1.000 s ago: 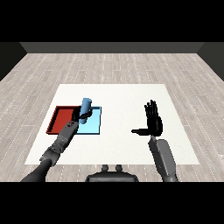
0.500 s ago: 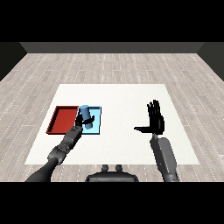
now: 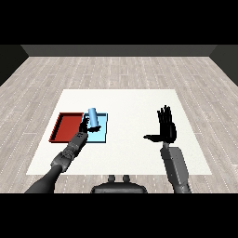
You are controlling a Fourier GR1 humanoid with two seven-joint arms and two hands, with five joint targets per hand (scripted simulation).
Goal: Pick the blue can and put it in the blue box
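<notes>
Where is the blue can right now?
In the head view, the blue can is left of centre, over the light blue tray, beside the red tray, with the left hand at it.

At a white table [image 3: 130, 100], the left hand [image 3: 85, 125] has let go of a tilted blue can [image 3: 94, 118] over the light blue tray [image 3: 103, 135], which lies beside a red tray [image 3: 65, 126]. The right hand [image 3: 166, 130] hangs well apart, fingers straight.
</notes>
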